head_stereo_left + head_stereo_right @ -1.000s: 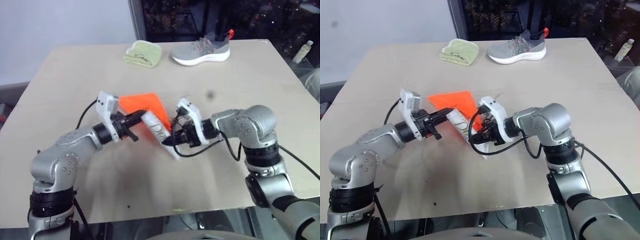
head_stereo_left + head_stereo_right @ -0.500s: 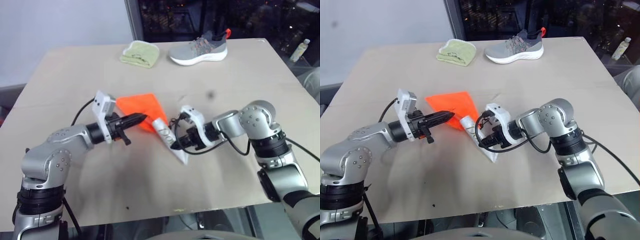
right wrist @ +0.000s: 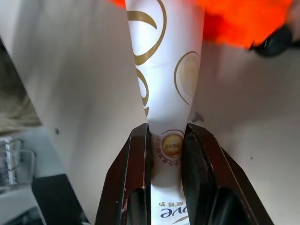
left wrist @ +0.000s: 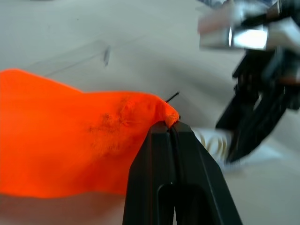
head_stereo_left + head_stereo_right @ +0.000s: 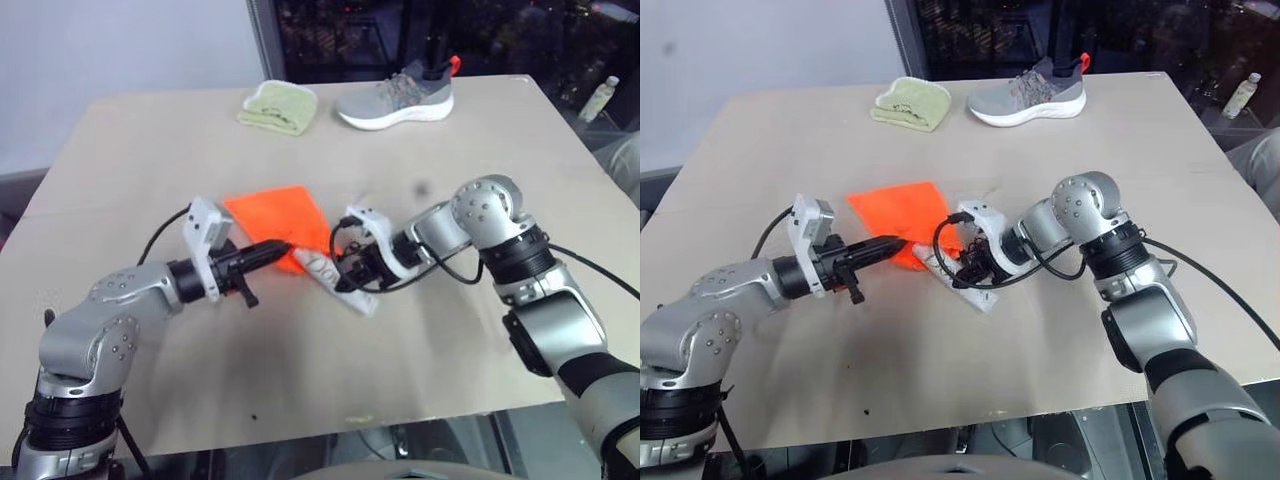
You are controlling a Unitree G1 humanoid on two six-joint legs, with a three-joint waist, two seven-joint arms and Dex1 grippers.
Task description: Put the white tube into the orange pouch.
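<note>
A light-green folded cloth [image 5: 278,106] lies on the pale wooden table [image 5: 150,160] toward eleven o'clock, near the far edge. Just beside it, toward one o'clock, a grey sneaker [image 5: 400,97] with a white sole and an orange heel tab rests on its sole, toe pointing at the cloth. At about two o'clock, past the table's far right corner, stands a small pale bottle [image 5: 598,99].

Right gripper [image 5: 340,277] and left gripper [image 5: 283,246] tips near each other; I see little room between, taken by orange pouch [image 5: 275,215] edge and white tube [image 5: 335,278]. Bare table [image 5: 300,370] on near side of both hands. Far beyond them: green cloth [image 5: 277,106], shoe [image 5: 398,98].
</note>
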